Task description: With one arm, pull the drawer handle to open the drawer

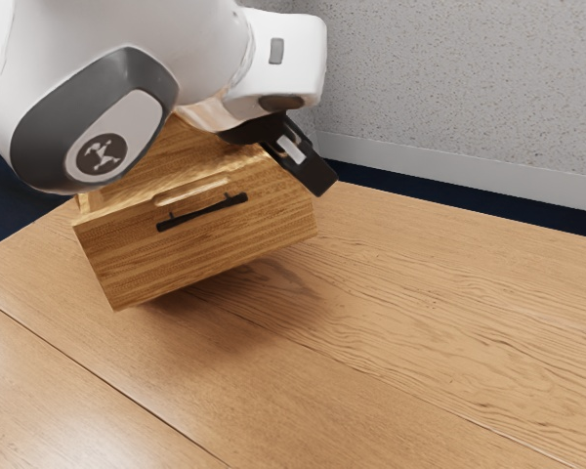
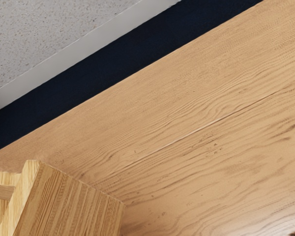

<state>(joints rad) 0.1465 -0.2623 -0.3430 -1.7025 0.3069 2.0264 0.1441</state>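
Glossy white arm (image 1: 176,39), grey joint cap (image 1: 73,107), round black logo (image 1: 102,153), grey button (image 1: 276,51)

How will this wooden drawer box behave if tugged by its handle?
The wooden drawer box looks rigid. It seems unfixed on the smooth table, so it may slide or swivel. Its black handle sits high on the front, so a hard tug might tip it.

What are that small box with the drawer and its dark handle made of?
The small light-brown drawer box looks like matte wood: grain lines run across its front. Its thin black bar handle looks smooth and dark, perhaps painted metal or plastic; I cannot tell which.
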